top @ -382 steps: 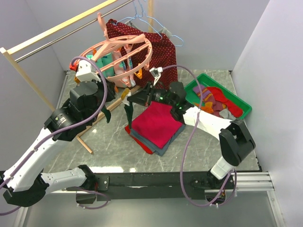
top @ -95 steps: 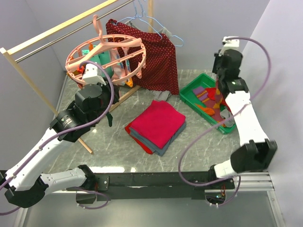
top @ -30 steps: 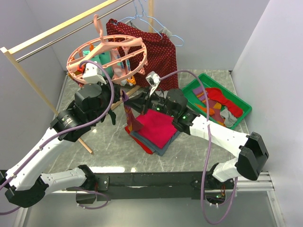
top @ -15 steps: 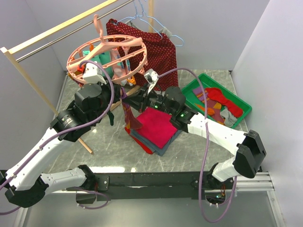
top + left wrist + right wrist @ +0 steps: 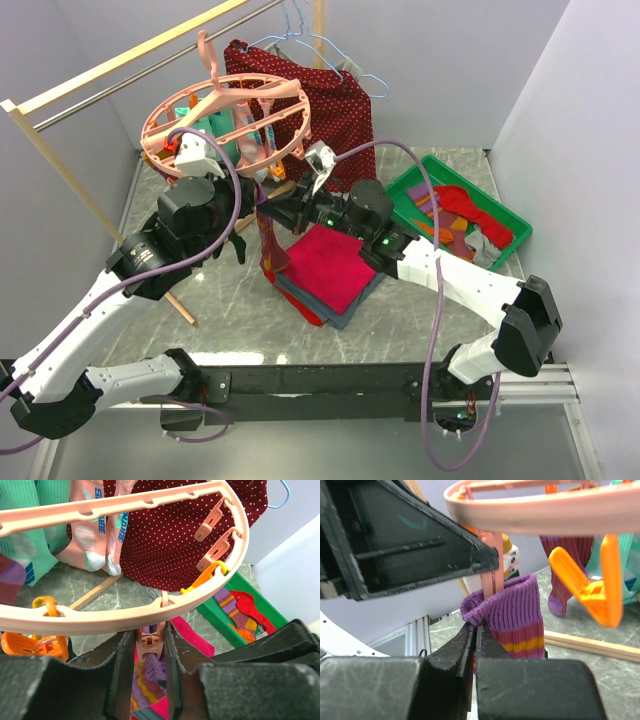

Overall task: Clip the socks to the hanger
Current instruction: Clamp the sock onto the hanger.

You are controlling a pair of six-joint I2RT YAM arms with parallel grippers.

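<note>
My right gripper (image 5: 475, 630) is pinching the cuff of the purple striped sock (image 5: 512, 612), jaws clamped tight, holding it up in the pink clip's jaws. My left gripper (image 5: 150, 650) is squeezing that clip beneath the hanger (image 5: 100, 622) rim. Farther right, more socks (image 5: 465, 205) are lying in the green tray (image 5: 408, 178).

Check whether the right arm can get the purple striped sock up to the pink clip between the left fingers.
Yes: the right fingers hold the purple striped sock with its cuff already in the pink clip's jaws.
</note>
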